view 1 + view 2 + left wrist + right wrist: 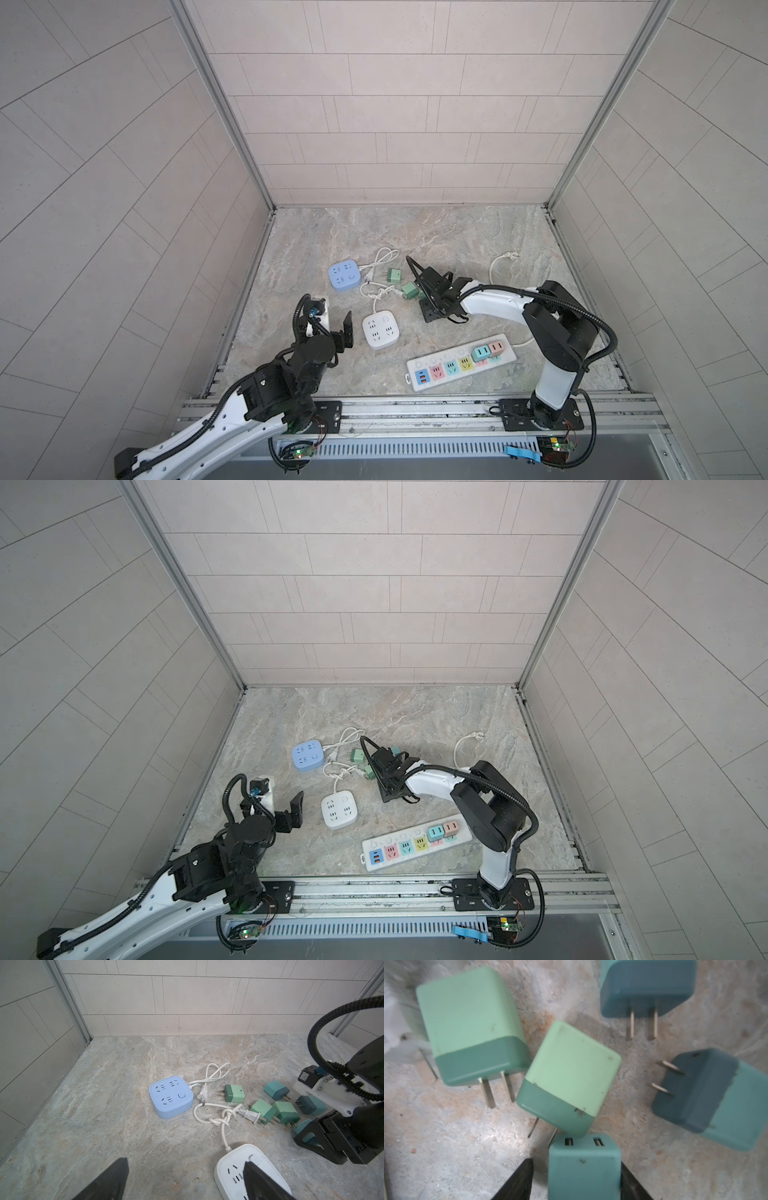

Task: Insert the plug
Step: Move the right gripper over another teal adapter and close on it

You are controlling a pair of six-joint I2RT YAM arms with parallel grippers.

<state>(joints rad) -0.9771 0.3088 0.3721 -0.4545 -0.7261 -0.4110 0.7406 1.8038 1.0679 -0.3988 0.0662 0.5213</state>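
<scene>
Marbled tabletop (374,237): blue cube socket (344,276), white cube socket (380,329), strip (417,365), green plugs (393,275).

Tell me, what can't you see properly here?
- Teal plug, right wrist view: prongs cut off by bottom edge; blur hides whether the right end effector grips it.
- White power cube, left wrist view: partly behind the left end effector, cut by bottom edge.
- Dark teal plugs: in both top views, mostly under the right arm.

Left tool (187,1178) hangs wide open; right arm (490,301) reaches forward, right tool (577,1167) lowered, half-closed.
</scene>
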